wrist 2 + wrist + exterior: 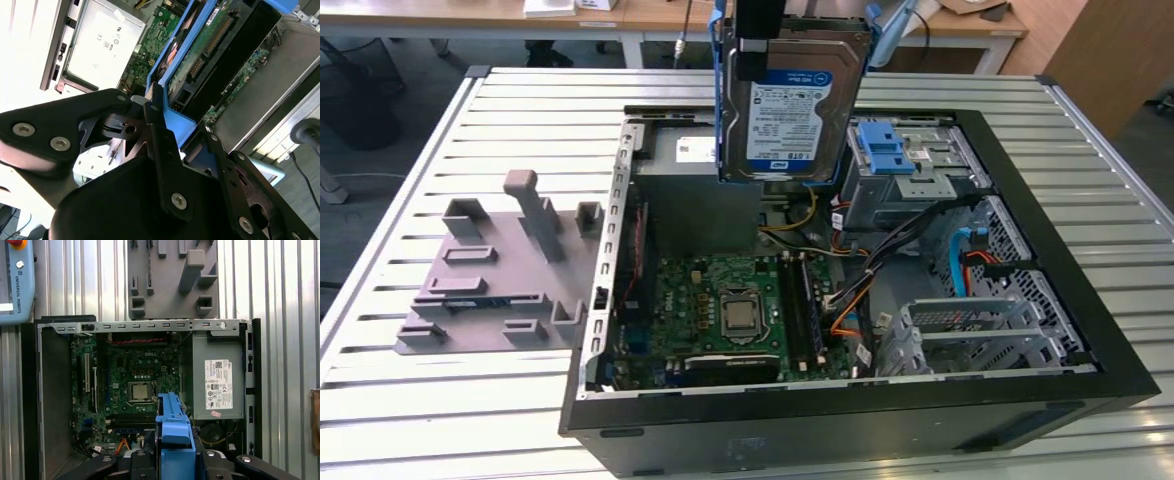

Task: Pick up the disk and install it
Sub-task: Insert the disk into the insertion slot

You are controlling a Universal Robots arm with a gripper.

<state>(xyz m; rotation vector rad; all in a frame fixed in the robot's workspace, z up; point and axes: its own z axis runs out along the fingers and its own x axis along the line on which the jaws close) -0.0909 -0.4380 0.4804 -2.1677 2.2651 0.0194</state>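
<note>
The disk (794, 110) hangs upright above the open computer case (1067, 300). It is silver with a white-and-blue label and sits in a blue bracket. My gripper (755, 45) is shut on the bracket's top edge. In the second wrist view, the black fingers (152, 112) clamp the blue bracket (175, 122), and the disk's green circuit side (210, 40) faces sideways. The bracket (175, 427) also stands between the gripper's fingers in the first wrist view, over the motherboard (135, 370). The disk hovers between the power supply and the drive cage, touching neither.
Inside the case are a grey power supply (694, 160) with a white sticker and a silver drive cage with a blue latch (894, 150). Loose cables (854, 250) run beside them. A grey fixture (494, 270) stands on the slatted table at the exterior view's left. A teach pendant (15, 280) lies beside the case.
</note>
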